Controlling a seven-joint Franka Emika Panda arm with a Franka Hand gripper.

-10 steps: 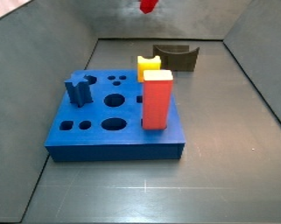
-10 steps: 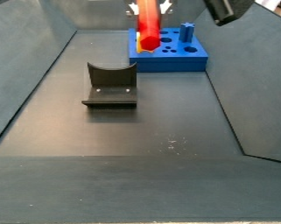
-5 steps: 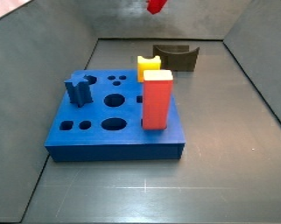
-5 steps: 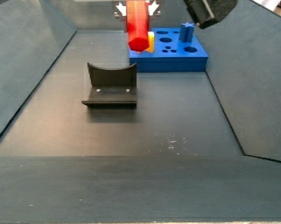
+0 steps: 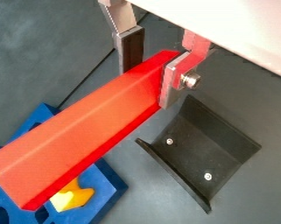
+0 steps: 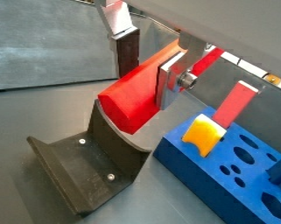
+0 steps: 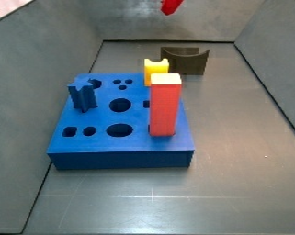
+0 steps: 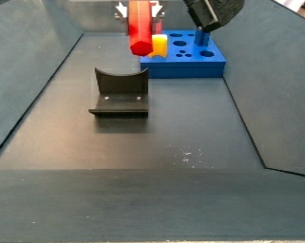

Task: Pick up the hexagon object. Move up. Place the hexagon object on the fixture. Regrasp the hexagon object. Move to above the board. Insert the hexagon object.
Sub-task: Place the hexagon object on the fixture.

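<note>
The hexagon object (image 5: 90, 144), a long red faceted rod, is clamped between the silver fingers of the end effector (image 5: 152, 66), which hangs high above the dark fixture (image 8: 119, 92) standing on the grey desk (image 8: 155, 142), near the blue board (image 7: 119, 124).

The gripper (image 5: 152, 61) held the long red hexagon object (image 5: 90, 136) up in the air. The dark fixture (image 8: 118, 92) sat on the floor below it, with the blue board (image 7: 119, 119) at about 1 o'clock from the fixture in a side view.
</note>
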